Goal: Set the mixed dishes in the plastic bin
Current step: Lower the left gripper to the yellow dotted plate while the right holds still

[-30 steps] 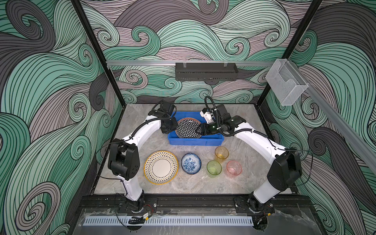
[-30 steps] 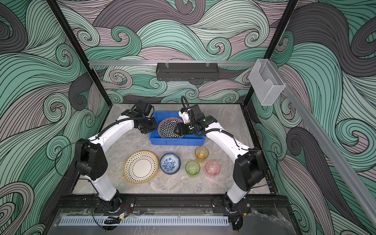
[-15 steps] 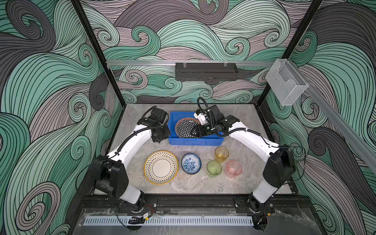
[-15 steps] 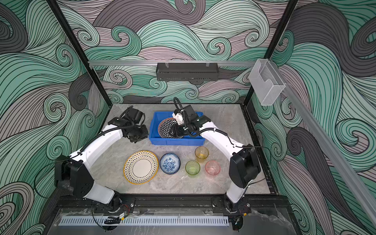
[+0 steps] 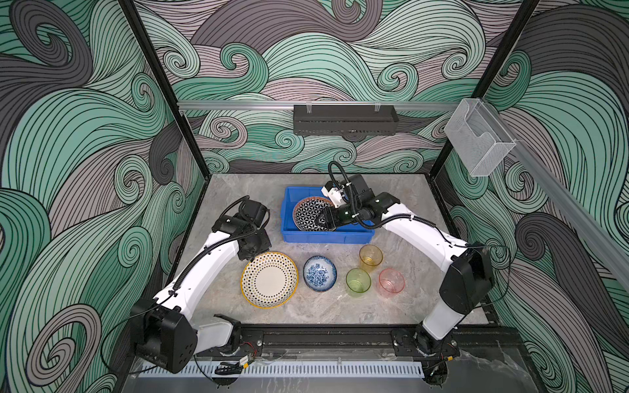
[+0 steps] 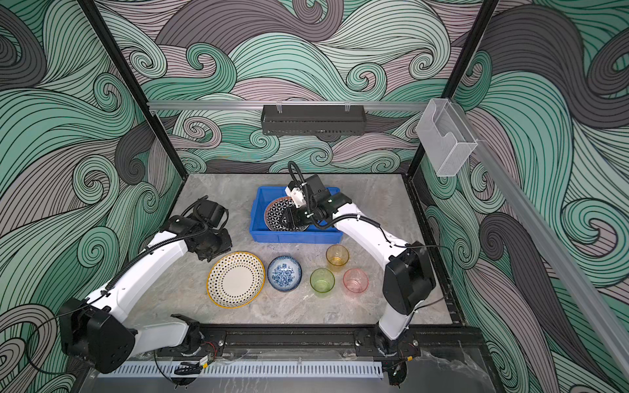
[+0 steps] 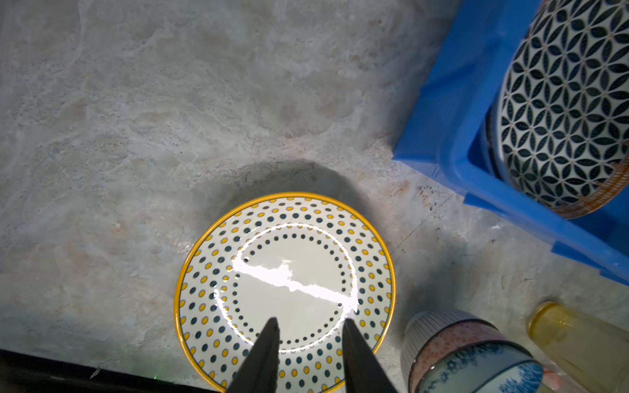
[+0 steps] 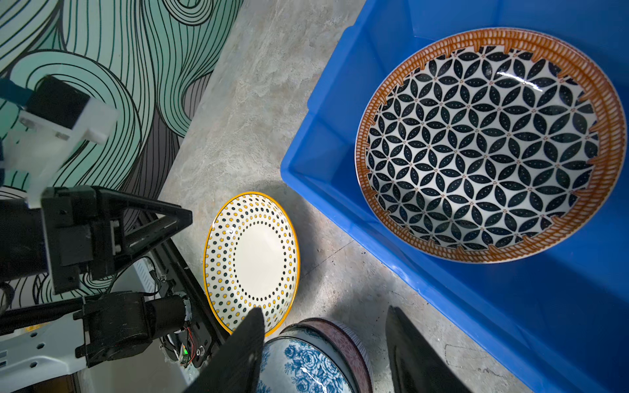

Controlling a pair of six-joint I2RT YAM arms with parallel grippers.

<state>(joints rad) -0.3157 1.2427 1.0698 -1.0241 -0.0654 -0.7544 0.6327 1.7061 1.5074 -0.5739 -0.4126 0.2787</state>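
Left gripper (image 7: 309, 323) points down, parted, over the dotted plate (image 7: 258, 282).

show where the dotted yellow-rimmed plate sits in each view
Top view: dotted plate on the table, front-left of the blue bin.
Top view: plate front-left of the bin.
Left wrist: plate ahead of the left tool, near the bin corner.
Right wrist: plate beside the bin corner.
Shared landmark: blue bin.

Glossy glazed dotted plate (image 7: 284, 292), smooth plastic bin (image 7: 449, 105), matt marbled tabletop (image 7: 153, 102)
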